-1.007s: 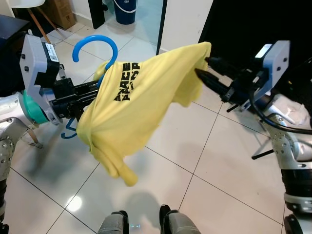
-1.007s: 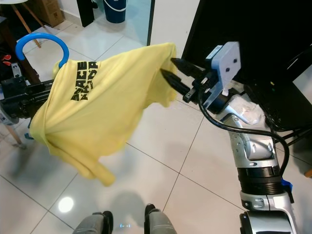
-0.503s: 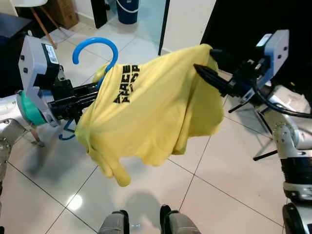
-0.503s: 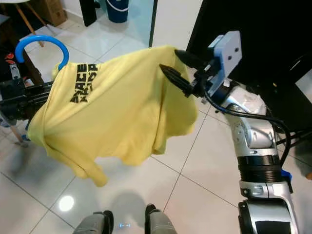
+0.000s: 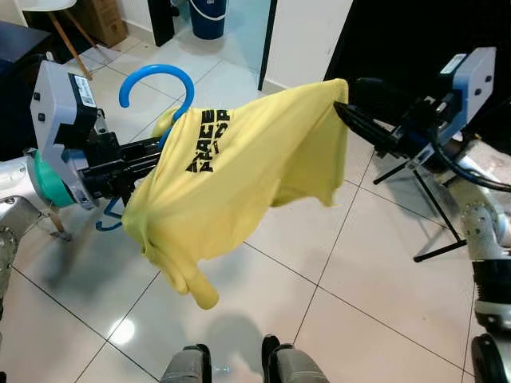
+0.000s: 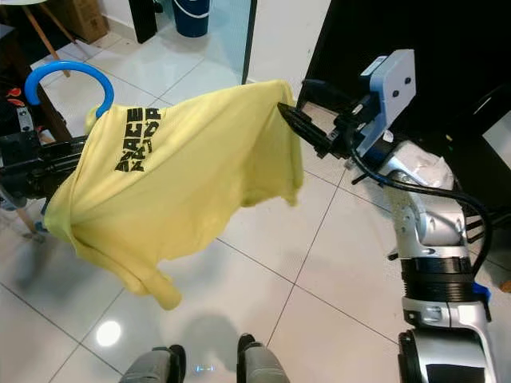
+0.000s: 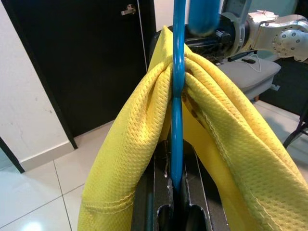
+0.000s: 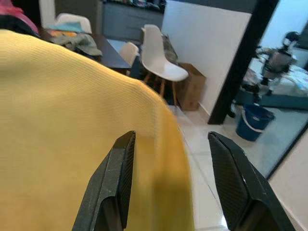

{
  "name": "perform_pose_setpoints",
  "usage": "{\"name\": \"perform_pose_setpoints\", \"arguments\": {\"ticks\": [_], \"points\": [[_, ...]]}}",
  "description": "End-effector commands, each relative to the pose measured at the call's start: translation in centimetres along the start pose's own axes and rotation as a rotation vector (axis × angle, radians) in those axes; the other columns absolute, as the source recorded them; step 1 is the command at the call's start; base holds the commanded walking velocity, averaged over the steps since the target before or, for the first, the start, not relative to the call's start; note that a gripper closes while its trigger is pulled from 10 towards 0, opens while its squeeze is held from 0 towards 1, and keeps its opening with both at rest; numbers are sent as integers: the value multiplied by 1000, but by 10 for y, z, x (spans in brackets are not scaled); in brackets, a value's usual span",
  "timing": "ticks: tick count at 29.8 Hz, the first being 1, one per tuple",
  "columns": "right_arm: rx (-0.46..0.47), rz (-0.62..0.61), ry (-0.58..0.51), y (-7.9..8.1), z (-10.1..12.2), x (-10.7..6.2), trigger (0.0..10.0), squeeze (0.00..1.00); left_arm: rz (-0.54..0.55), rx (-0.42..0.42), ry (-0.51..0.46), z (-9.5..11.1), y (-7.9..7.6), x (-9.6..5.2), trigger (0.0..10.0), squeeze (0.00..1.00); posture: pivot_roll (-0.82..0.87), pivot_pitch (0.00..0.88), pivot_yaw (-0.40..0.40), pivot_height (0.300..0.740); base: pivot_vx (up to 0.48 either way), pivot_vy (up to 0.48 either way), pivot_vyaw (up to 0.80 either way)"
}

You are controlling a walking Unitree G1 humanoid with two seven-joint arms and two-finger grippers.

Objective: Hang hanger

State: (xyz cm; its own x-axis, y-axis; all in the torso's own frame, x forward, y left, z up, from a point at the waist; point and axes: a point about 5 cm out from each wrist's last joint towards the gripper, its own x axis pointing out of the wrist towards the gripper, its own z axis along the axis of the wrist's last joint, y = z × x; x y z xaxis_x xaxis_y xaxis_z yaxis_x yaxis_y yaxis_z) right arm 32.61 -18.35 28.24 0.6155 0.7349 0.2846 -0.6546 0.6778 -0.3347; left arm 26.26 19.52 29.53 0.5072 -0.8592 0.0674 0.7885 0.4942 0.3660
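**Q:** What is listed nearest the camera?

**A:** The robot's two feet (image 5: 239, 365) are recorded at 6 o'clock, on a white tiled floor (image 5: 359, 279) with dark grout lines.

**Q:** And above the floor?

**A:** A yellow T-shirt (image 5: 239, 175) with black lettering (image 5: 206, 140) is held in the air at the centre of the head views. It is draped over a blue hanger (image 5: 156, 80), whose hook stands clear of the collar at about 11 o'clock. A bunched sleeve hangs lowest, toward 7 o'clock.

**Q:** How is the left gripper entered?

**A:** The left gripper (image 5: 148, 159) is seen at 9 o'clock, reaching under the shirt's near edge. In the left wrist view the hanger's blue stem (image 7: 177, 120) is seated between the black fingers (image 7: 202, 202), which are clamped on it, with yellow fabric folded down on both sides.

**Q:** And the right gripper?

**A:** The right gripper (image 5: 355, 120) is noted at 2 o'clock, at the shirt's far corner. In the right wrist view its fingers (image 8: 118, 178) are spread apart, the yellow cloth (image 8: 72, 134) lying against one finger and across part of the gap. No pinch on the fabric can be made out.

**Q:** What is catalogued farthest off?

**A:** A black stand (image 5: 431, 231) at 3 o'clock, a dark doorway (image 5: 399, 32) at 1 o'clock, a blue bucket (image 5: 206, 17) at 12 o'clock, and a cardboard box (image 5: 100, 20) at 10 o'clock. A white chair (image 8: 161, 60) is shown in the right wrist view.
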Motion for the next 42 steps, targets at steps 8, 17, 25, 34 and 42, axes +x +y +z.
{"name": "perform_pose_setpoints", "arguments": {"ticks": [8,17,25,34,42], "points": [[24,44,-37,11,1,13,0,0,-17,9,-20,4,-4,1,10000,0,59,135,9,740,0,0,0],[13,1,-94,-3,15,5,0,0,-12,8,-18,3,-5,1,10000,0,54,136,7,740,0,0,0],[11,5,-91,-5,16,-1,0,0,-9,6,-20,2,-5,1,10000,0,52,133,8,740,0,0,0],[29,19,-116,0,18,1,0,0,6,4,-21,1,-4,3,10000,0,54,128,11,740,0,0,0],[226,-8,-422,-18,67,-20,0,0,68,-17,-24,-5,-1,2,10000,0,49,131,12,740,0,0,0]]}}
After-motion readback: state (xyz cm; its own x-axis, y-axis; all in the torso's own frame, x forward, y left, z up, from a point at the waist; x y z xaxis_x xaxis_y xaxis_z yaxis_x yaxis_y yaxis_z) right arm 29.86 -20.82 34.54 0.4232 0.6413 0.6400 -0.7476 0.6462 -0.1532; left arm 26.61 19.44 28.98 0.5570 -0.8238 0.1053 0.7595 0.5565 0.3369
